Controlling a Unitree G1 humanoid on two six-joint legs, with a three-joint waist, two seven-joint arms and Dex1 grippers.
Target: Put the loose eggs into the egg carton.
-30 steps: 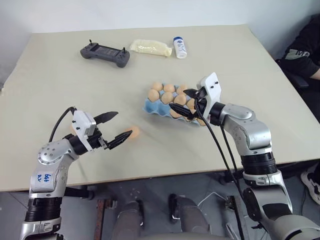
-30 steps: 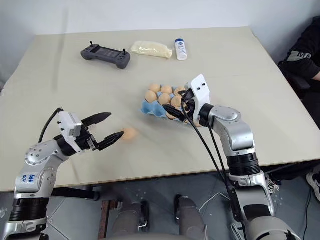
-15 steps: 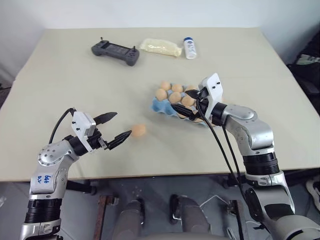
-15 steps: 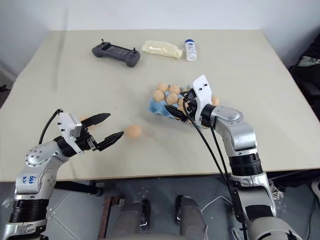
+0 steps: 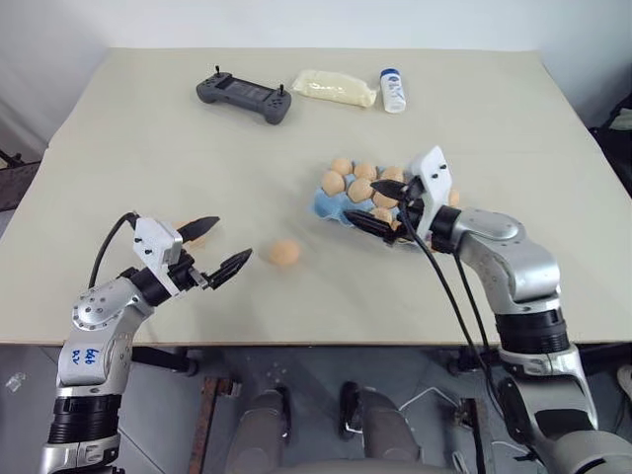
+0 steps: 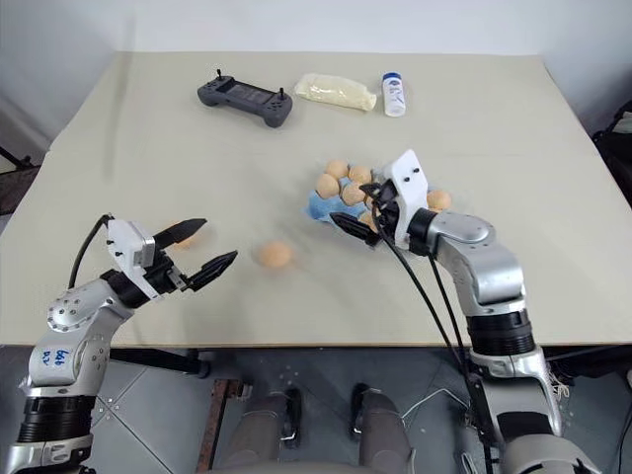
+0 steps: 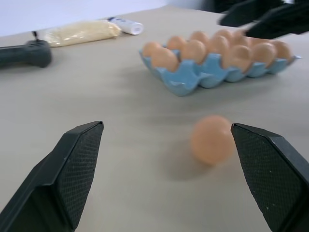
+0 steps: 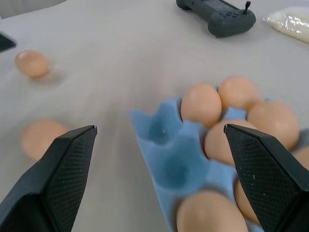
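the egg carton (image 5: 331, 204) sits a little right of the table's middle, most of its pockets already filled, with two empty cups showing at the end nearest the middle of the table. one loose egg (image 5: 284, 252) lies on the bare table (image 5: 128, 138) between the carton and the left gripper (image 5: 217, 245), and a second egg (image 8: 31, 63) lies further over on the left, partly behind that gripper's upper finger. the left gripper hangs low over the table with its jaws spread wide and nothing between them, pointing toward the nearer egg but a little short of it. the right gripper (image 6: 357, 207) hovers over the near end of the carton, also spread open and empty. from where i stand the risk is plain: the nearer egg looks a bit smeared, so it may be rolling, and if a fingertip nudges it rather than straddling it, it could trundle toward the table's front edge. a hard pinch could crack the shell. the right gripper sits so close over the filled pockets that a dip could knock an egg loose or shove the light carton aside. the controller (image 5: 243, 95), the pale packet (image 5: 334, 88) and the small bottle (image 5: 393, 91) lie well apart at the far side.
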